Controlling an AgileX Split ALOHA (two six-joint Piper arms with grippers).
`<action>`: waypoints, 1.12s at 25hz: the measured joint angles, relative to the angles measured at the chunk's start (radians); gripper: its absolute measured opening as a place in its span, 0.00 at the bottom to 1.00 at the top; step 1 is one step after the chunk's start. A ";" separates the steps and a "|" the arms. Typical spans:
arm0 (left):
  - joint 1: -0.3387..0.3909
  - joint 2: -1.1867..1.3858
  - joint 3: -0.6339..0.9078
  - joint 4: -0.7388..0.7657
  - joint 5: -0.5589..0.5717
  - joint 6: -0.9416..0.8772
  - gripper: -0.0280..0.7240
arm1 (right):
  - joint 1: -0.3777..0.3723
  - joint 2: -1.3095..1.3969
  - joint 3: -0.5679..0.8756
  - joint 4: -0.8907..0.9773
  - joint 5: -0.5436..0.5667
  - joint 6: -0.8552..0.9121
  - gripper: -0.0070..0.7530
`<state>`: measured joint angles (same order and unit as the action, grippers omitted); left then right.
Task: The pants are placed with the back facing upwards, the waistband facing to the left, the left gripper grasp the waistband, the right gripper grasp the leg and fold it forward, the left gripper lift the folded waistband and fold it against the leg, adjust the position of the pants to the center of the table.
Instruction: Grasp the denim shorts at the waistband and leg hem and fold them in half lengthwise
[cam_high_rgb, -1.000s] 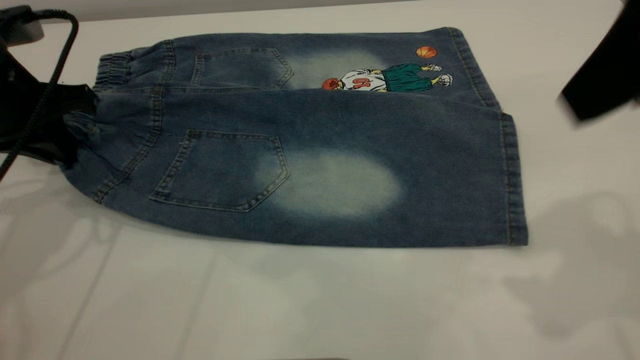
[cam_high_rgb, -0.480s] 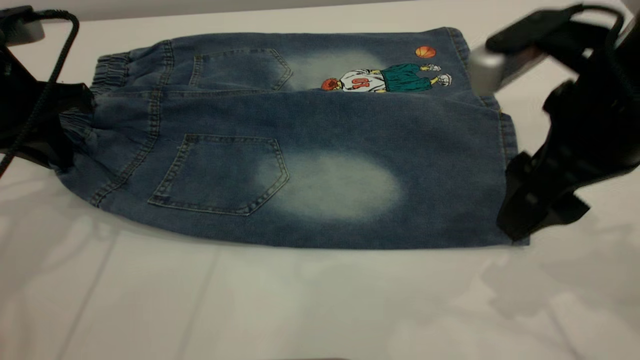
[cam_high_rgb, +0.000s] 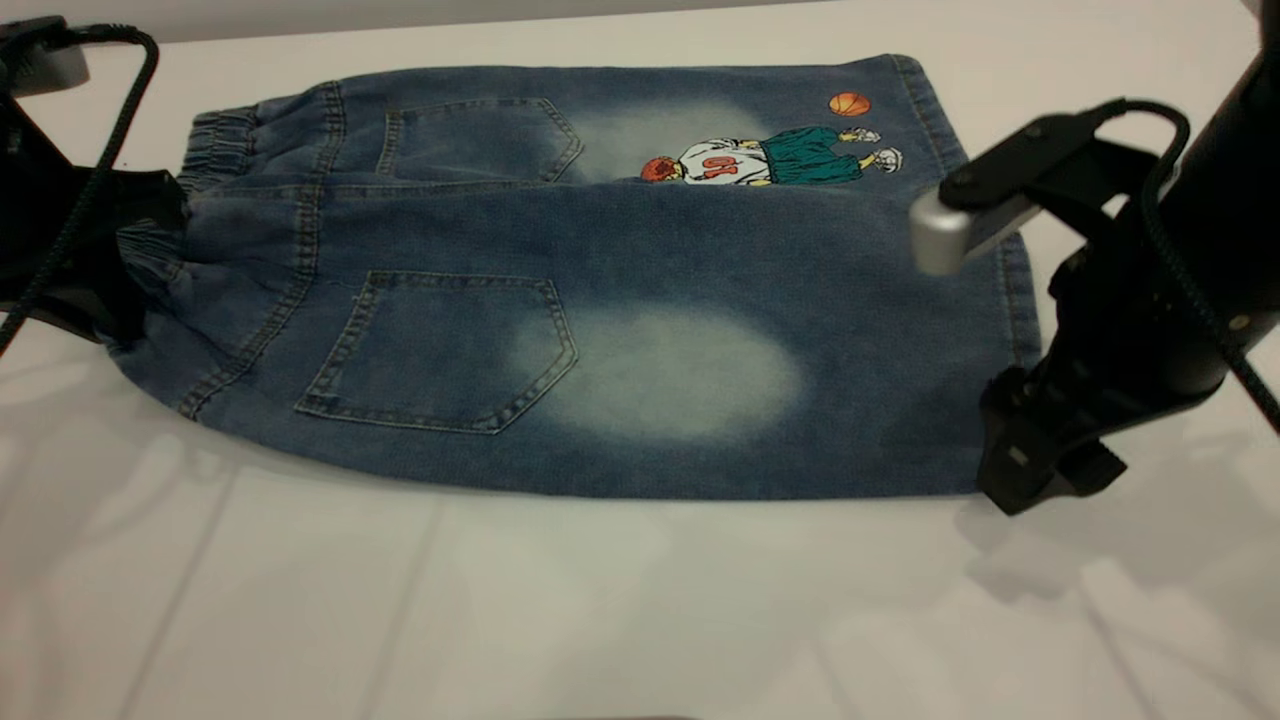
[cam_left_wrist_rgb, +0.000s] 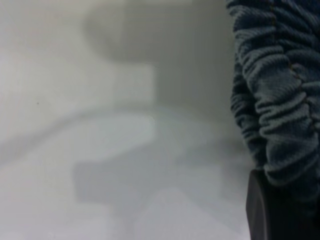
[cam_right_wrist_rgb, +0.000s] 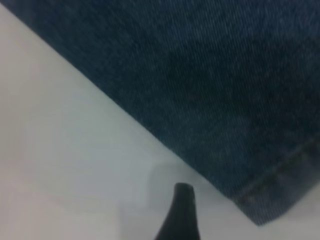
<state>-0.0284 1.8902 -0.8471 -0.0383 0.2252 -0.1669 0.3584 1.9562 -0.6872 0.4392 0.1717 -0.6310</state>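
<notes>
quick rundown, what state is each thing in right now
pants: lying flat, back up, not yet folded
waistband: bunched, at the table's left side, near part at the left hand
leg: flat, hem corner beside the right hand
left hand: at the waistband, grip hidden
right hand: low at the leg's near hem corner, grip unclear
table: bare white around the pants

My right gripper (cam_high_rgb: 1040, 470) is matte black, with a silver camera block (cam_high_rgb: 950, 235) above. Black cables (cam_high_rgb: 1175, 150) loop off both my arms.

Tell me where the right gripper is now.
In the exterior view, the right gripper is low at the right, at the near hem corner of the leg.
</notes>
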 joint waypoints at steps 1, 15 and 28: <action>0.000 0.000 0.000 0.000 0.000 0.000 0.13 | 0.000 0.010 0.000 0.002 -0.010 0.000 0.76; 0.000 0.000 0.000 0.000 0.000 0.000 0.13 | 0.000 0.059 -0.011 0.006 -0.077 0.029 0.67; 0.000 -0.021 0.000 -0.020 0.013 -0.002 0.13 | 0.000 0.005 -0.162 0.006 0.216 0.036 0.05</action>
<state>-0.0284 1.8691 -0.8471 -0.0584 0.2380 -0.1688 0.3584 1.9616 -0.8492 0.4456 0.3878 -0.5946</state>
